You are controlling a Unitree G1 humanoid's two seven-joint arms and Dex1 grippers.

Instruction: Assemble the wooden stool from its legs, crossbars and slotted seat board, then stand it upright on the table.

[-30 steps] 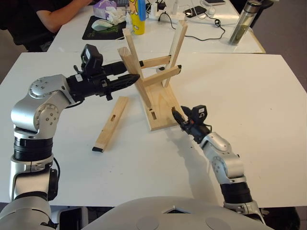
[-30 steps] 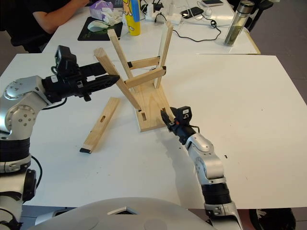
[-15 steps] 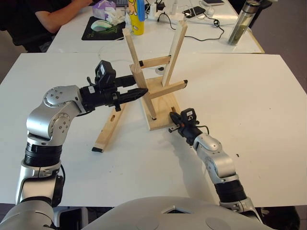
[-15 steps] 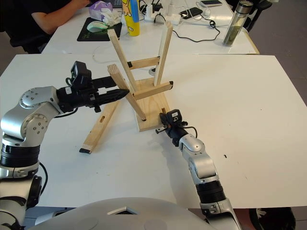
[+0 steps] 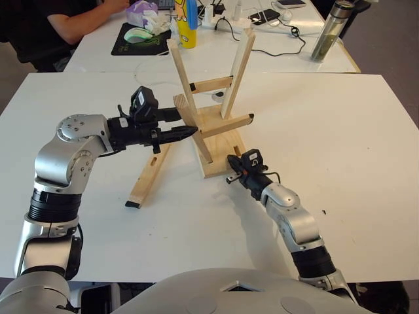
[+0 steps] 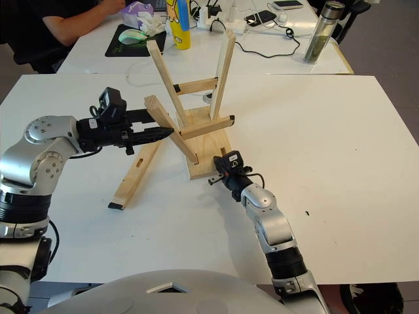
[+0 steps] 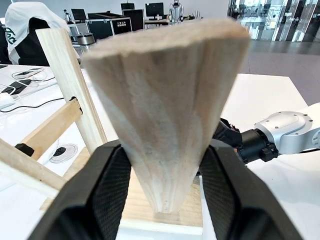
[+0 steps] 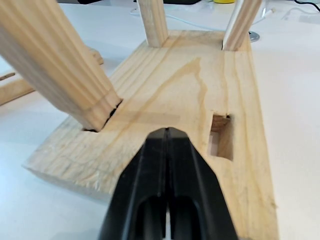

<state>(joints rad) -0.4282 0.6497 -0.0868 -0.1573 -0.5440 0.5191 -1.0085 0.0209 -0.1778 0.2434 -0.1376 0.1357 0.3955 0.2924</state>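
Left eye view shows the stool upside down at the table's point(image 5: 340, 131) centre, its seat board point(image 5: 222, 156) lying flat, as it was a second ago. Three legs stand in it, the back two tied by one crossbar and the third with another jutting free, and the leg at the board's seven o'clock corner point(image 5: 201, 144) has swung from a steep lean to a steadier slant. That leg is clamped between the fingers of the left gripper point(image 5: 186, 131), which has dropped lower with it. The right gripper point(image 8: 167, 132), fingers pressed together and holding nothing, has slid from the board's four o'clock side round to its six o'clock edge, where its tip bears on the wood. In the right wrist view that leg meets its hole with a gap on one side, so it looks not fully seated. An empty slot point(image 8: 221, 135) remains at the five o'clock corner, and the loose leg point(image 5: 150, 169) lies on the table at nine o'clock, just beside the board. The assembly seems steadied, with one leg left to fit before turning it upright.
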